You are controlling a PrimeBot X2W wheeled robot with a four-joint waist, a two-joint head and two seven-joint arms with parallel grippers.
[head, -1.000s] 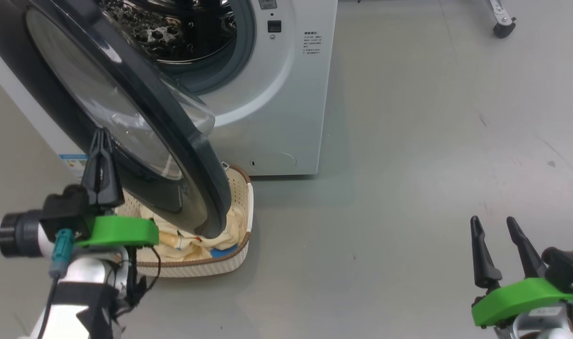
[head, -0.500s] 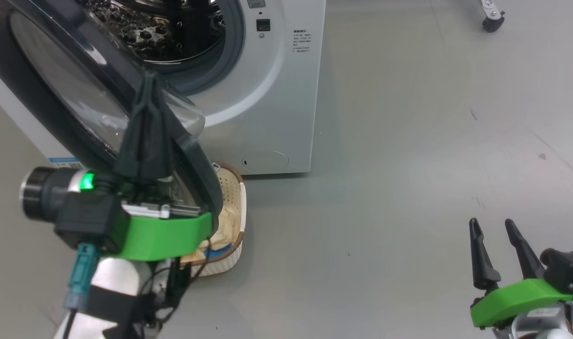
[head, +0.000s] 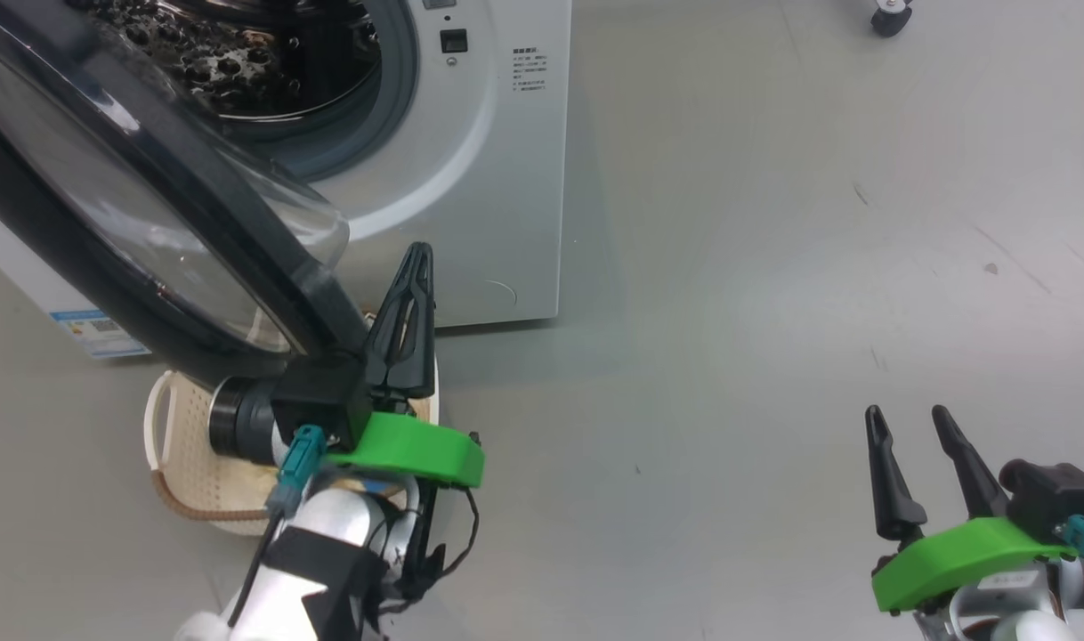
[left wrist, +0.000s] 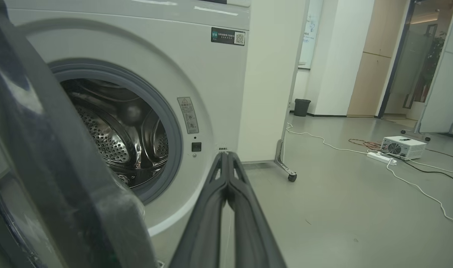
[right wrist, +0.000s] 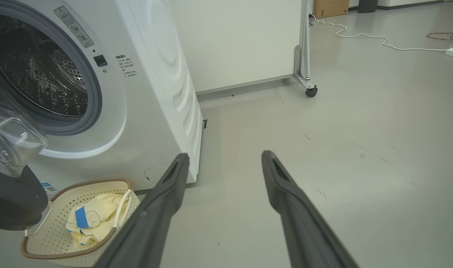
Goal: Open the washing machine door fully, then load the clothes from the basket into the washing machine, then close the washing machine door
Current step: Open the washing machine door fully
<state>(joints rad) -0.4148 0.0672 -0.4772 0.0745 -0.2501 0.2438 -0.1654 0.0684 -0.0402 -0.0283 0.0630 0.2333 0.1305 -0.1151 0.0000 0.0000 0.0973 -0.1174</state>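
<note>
The left claw (head: 417,260), clenched with its fingers pressed together on nothing, is no longer standing against the outer face of the washing machine door (head: 206,169) as it was a second ago; it is now rising just right of the door's lower edge, pointing up before the white front of the washing machine (head: 493,187). The head camera has also been turning, so the machine is sitting further left in that view. The right claw (head: 908,418) is keeping its place low at the right, fingers spread wide and empty over the grey floor (head: 729,294). The door is hanging open and tilted over the basket (head: 179,450), and with the left forearm it is covering most of it; whether claw and door edge are touching is hard to tell. From the right wrist, the clothes (right wrist: 96,219) are lying inside the basket (right wrist: 59,256) below the drum (right wrist: 44,74). A power strip (left wrist: 381,158) and cables are lying on the floor behind.
</note>
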